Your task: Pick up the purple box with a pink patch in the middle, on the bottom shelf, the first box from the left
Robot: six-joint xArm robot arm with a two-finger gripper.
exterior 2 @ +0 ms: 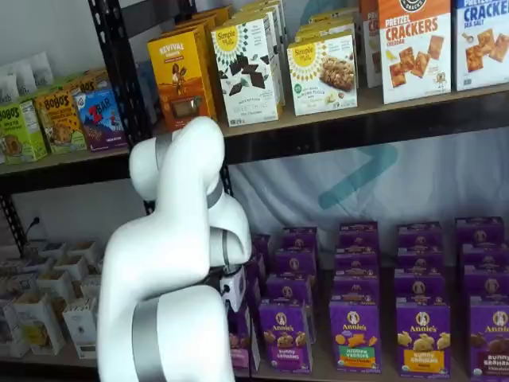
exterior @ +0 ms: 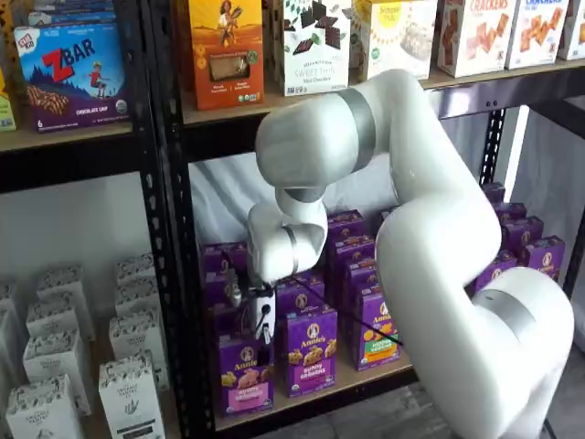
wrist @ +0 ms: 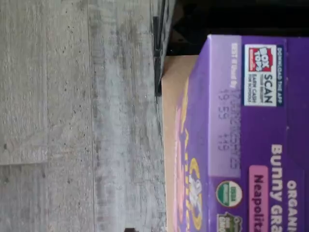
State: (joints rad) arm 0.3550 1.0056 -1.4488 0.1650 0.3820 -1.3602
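Arm bent low, end effector (exterior: 260, 322) over purple box (exterior: 244, 373); finger state unclear.

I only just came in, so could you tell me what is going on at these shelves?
The white arm is reaching down to the bottom shelf, its gripper right above the purple box with the pink band at the front left. The wrist view shows that box's top close up. Whether the fingers are open or closed cannot be told; the box stands on the shelf.

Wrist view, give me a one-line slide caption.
Wrist camera close above the top of the purple Annie's carton with a pink label band, at the edge of the light wooden bottom shelf, grey floor beyond.
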